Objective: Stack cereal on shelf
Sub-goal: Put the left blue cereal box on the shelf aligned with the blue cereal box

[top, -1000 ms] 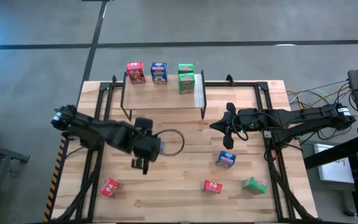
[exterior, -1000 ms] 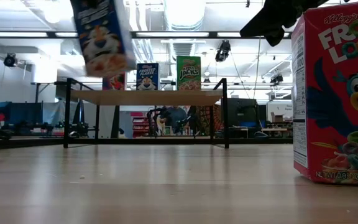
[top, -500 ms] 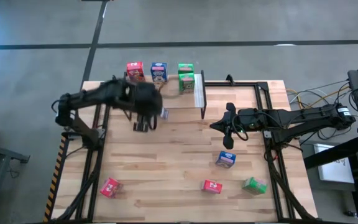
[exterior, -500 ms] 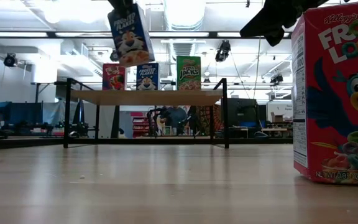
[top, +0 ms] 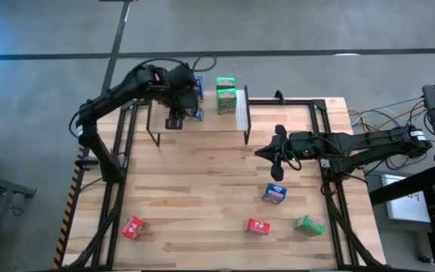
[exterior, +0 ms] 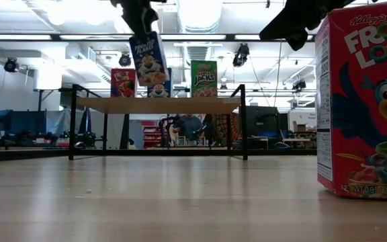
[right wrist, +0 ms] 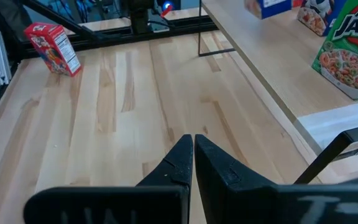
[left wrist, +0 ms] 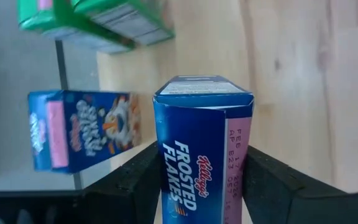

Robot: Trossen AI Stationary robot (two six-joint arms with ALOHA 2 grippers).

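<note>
Nearest you, along the table's front edge (top: 225, 257), three boxes sat loose: a red box (top: 134, 227) toward the front left corner, another red one (top: 258, 226) right of centre, and a green box (top: 308, 224) lying tilted toward the front right corner. Just behind those, a blue box (top: 274, 193) stood on the right half of the table. Your right gripper (top: 277, 165) hung above that blue box, fingers (right wrist: 180, 163) pressed together on nothing. At the table's far edge stood the shelf (top: 202, 121), and there your left gripper (top: 175, 119) was up over its left part, pinching a blue Frosted Flakes box (left wrist: 204, 143) by its two broad faces, lifted clear of the top board. Behind it on the shelf you had another blue box (left wrist: 82, 129), a red box (exterior: 123, 83) to its left, and two green Apple Jacks boxes (top: 226, 94) toward the shelf's right end.
</note>
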